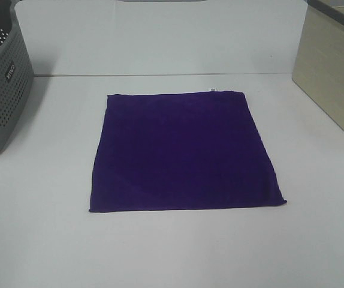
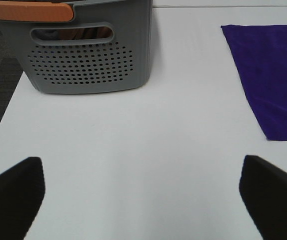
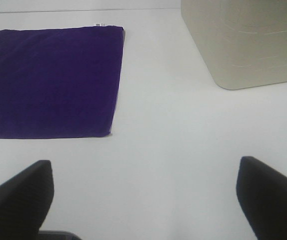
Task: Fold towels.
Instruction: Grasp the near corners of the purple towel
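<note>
We've got the purple towel spread flat on the counter, about midway between its left and right edges, white tag toward the far edge. Our left tool and right tool both hang released, fingers wide, clear of the towel. A grey perforated basket sits at the far left corner.

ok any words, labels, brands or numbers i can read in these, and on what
Nothing reads clearly.
Grey basket: short white lettering on its side wall, too blurred to read.
Purple towel: small white tag on its far edge, too small to tell any print.
No other text shows.
</note>
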Robot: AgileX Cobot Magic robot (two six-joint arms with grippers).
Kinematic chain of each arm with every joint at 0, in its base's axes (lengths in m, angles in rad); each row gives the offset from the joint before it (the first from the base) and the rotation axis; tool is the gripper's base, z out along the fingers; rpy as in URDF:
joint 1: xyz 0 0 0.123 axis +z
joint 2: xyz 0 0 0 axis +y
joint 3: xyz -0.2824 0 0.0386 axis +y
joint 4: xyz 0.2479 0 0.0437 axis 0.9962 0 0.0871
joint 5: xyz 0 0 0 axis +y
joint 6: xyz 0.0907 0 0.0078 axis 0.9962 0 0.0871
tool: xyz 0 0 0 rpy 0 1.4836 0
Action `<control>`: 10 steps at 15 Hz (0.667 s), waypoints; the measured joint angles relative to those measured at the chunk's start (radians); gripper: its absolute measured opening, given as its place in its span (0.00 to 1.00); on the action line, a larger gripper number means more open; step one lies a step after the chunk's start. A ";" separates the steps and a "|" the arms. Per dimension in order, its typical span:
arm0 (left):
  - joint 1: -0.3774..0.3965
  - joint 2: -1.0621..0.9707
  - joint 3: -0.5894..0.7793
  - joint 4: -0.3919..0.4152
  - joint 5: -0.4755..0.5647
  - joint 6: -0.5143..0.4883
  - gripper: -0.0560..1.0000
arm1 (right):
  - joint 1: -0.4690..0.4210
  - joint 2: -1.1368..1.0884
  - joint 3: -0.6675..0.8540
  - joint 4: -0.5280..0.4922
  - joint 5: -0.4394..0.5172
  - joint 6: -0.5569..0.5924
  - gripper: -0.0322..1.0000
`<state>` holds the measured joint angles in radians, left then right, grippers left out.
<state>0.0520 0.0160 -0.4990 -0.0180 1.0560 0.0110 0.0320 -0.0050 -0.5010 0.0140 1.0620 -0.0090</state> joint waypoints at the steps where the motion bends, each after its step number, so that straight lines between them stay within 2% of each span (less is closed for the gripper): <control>1: 0.000 0.000 0.000 0.000 0.000 0.000 0.99 | 0.000 0.000 0.000 0.000 0.000 0.000 0.96; 10: 0.000 0.001 0.000 0.000 0.000 0.000 0.99 | 0.000 0.000 0.000 0.000 0.000 0.000 0.96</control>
<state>0.0520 0.0170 -0.4990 -0.0180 1.0560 0.0110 0.0320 -0.0050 -0.5010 0.0140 1.0620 -0.0090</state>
